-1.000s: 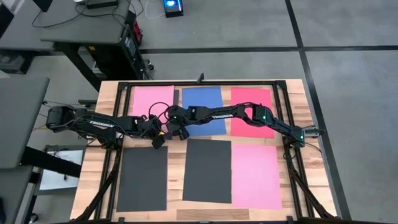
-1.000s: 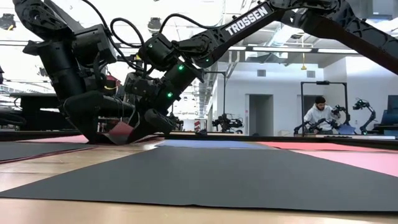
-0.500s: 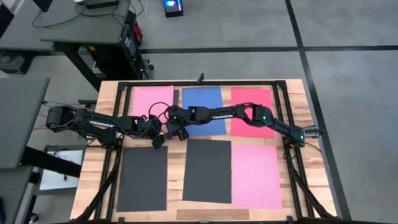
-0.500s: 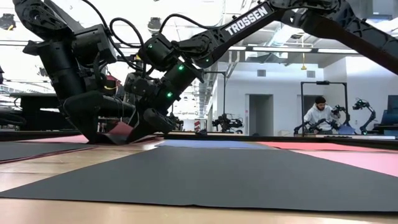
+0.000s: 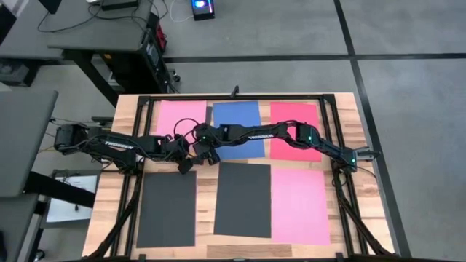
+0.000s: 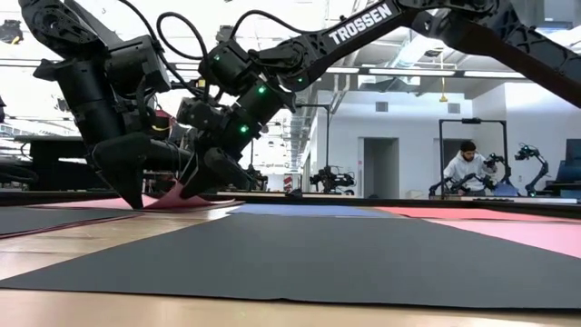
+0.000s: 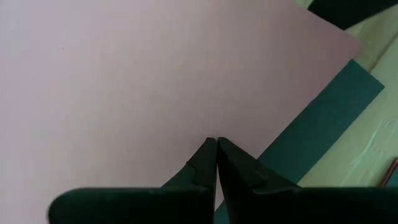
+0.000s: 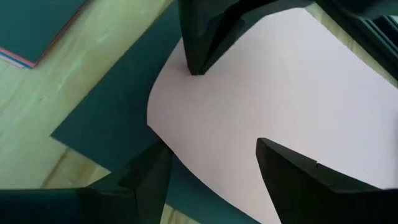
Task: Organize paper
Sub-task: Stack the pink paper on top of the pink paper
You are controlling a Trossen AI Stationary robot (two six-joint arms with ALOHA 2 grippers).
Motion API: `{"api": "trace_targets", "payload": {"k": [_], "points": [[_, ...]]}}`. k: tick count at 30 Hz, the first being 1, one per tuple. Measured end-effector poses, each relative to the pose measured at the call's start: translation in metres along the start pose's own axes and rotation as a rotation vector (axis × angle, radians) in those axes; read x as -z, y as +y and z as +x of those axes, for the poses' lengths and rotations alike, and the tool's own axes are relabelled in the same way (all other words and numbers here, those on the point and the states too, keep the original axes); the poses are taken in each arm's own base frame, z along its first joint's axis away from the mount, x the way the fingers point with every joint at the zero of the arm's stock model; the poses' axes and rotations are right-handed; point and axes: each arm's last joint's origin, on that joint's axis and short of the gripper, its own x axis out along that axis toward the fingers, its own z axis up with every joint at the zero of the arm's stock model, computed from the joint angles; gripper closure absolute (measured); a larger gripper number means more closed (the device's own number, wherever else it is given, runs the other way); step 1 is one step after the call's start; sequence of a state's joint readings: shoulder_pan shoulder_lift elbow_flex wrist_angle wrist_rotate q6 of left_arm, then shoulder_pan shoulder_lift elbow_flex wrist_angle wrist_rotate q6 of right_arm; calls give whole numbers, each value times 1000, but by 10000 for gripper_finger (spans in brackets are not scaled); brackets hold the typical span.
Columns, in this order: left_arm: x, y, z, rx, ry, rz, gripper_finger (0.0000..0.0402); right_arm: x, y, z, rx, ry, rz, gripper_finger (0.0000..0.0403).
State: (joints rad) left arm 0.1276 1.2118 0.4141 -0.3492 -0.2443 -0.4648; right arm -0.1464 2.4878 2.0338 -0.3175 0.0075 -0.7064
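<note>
Grey floor surrounds a wooden table (image 5: 109, 196) edged by a black frame; beyond it, in the low view, a bright workshop with a person (image 6: 467, 169) seated well off at the far side. Six sheets of paper lie in two rows on the table: far row — pink sheet (image 5: 169, 114), blue sheet (image 5: 237, 115), red sheet (image 5: 295, 120); near row — dark grey sheet (image 5: 167, 211), second dark grey sheet (image 5: 242, 200), second pink sheet (image 5: 300, 207). Both arms reach low to the near corner of the far pink sheet, between it and the blue one. Left end effector (image 7: 216, 147) is pinched closed, fingertips pressed together at the surface of the pink sheet; whether paper sits between them cannot be told. Right end effector (image 8: 205, 165) stands open just beside it, one finger (image 8: 147, 177) over a dark sheet under the pink, the other finger (image 8: 305, 180) over the pink sheet, holding nothing. In the low view the pink corner (image 6: 172, 194) curls up off the table between the two end effectors; the right wrist view shows that edge bowed — a dark sheet exposed beneath it.
</note>
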Motion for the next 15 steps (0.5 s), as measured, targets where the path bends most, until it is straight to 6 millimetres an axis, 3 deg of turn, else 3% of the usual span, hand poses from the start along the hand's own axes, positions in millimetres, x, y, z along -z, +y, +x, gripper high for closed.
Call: {"api": "trace_targets", "payload": {"k": [15], "points": [[0,0,0,2,-2,-3,402,9,10,19,-14,-5,-36,266]]}}
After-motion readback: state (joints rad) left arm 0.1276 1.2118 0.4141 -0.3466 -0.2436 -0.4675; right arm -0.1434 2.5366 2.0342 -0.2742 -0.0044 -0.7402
